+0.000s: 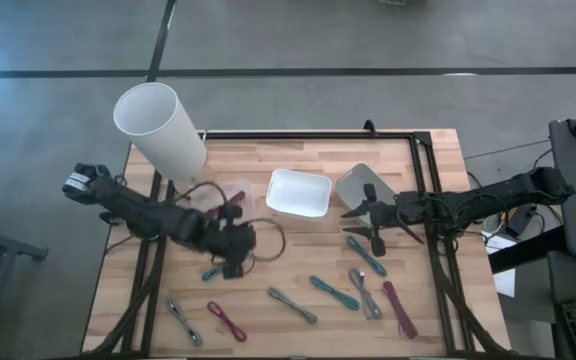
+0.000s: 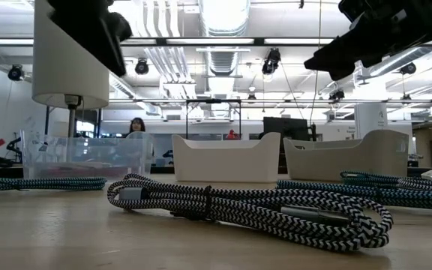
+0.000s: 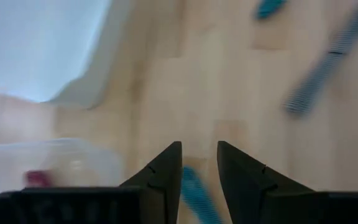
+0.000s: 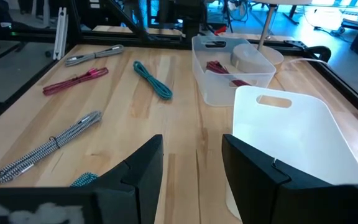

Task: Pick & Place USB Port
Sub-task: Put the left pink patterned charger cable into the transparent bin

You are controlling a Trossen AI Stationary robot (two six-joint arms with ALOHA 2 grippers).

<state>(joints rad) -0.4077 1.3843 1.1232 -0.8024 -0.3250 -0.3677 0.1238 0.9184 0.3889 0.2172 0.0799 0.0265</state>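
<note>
Clearly early: one cable binned, most not yet moved

Judged from the layout, only a small part done. Left tool (image 3: 199,144) well above the desk (image 1: 268,270), its two fingers parted by a narrow gap and closed on nothing, as far as visible. Directly under that gap, a little behind the fingertips: a teal USB cable (image 3: 194,196), lying flat on the wood, not lifted. Probably not the piece in hand at this step; grasp not yet made, carry and drop both to come.

Right tool (image 4: 191,140) part open and empty, waiting well away from the left one. Straight ahead of it, very near, a white bin (image 4: 291,137), seemingly with nothing inside. Farther ahead, touching or almost touching the far end of that bin, a clear bin (image 4: 216,93) with a red cable (image 4: 219,67) already inside, plus a pale object beside it, hard to identify. Counted as the finished part of the work.

Left to do: several bundled cables scattered over the desk on the near side of both tools. Among them a second teal cable (image 4: 153,79), a magenta cable (image 4: 74,81) and a grey braided cable (image 4: 48,146), all ahead of the right tool and to the side away from the bins, none touching a bin. Which bin is meant for which cable: not possible to tell.
</note>
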